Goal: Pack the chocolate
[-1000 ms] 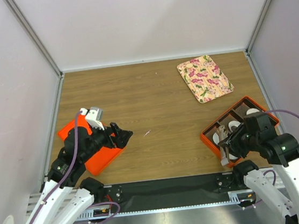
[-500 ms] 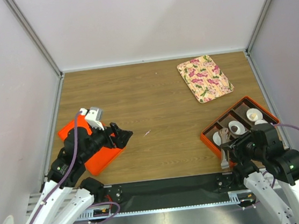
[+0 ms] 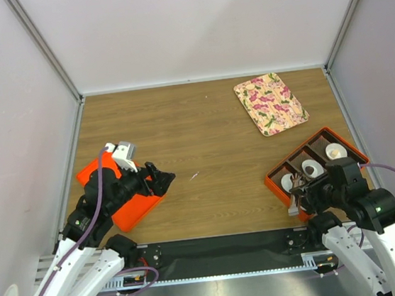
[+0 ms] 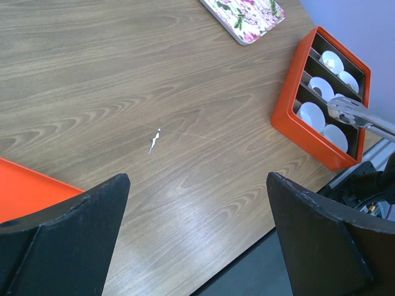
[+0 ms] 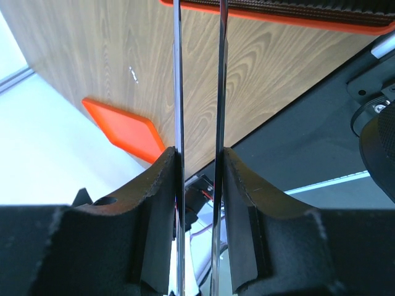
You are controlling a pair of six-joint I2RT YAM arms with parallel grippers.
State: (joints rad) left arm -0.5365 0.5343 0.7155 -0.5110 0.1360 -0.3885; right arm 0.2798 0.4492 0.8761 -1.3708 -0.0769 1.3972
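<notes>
An orange compartment box (image 3: 276,184) at the right front holds several white paper cups (image 3: 313,170); it also shows in the left wrist view (image 4: 290,98). A small dark spot that may be chocolate (image 3: 306,169) shows by one cup, too small to tell. My right gripper (image 3: 304,194) is shut on metal tongs (image 3: 294,208), held at the box's near left corner. In the right wrist view the tongs' two blades (image 5: 178,92) run between my fingers (image 5: 157,203). My left gripper (image 3: 162,179) is open and empty over the bare wood, beside an orange lid (image 3: 129,209).
A floral tray (image 3: 271,102) lies at the back right, also seen in the left wrist view (image 4: 244,13). A small white scrap (image 3: 194,176) lies mid-table. The orange lid (image 5: 123,129) shows far off in the right wrist view. Grey walls enclose the table.
My right gripper has turned the tongs a little at the box's near left corner. The left arm has not moved.
</notes>
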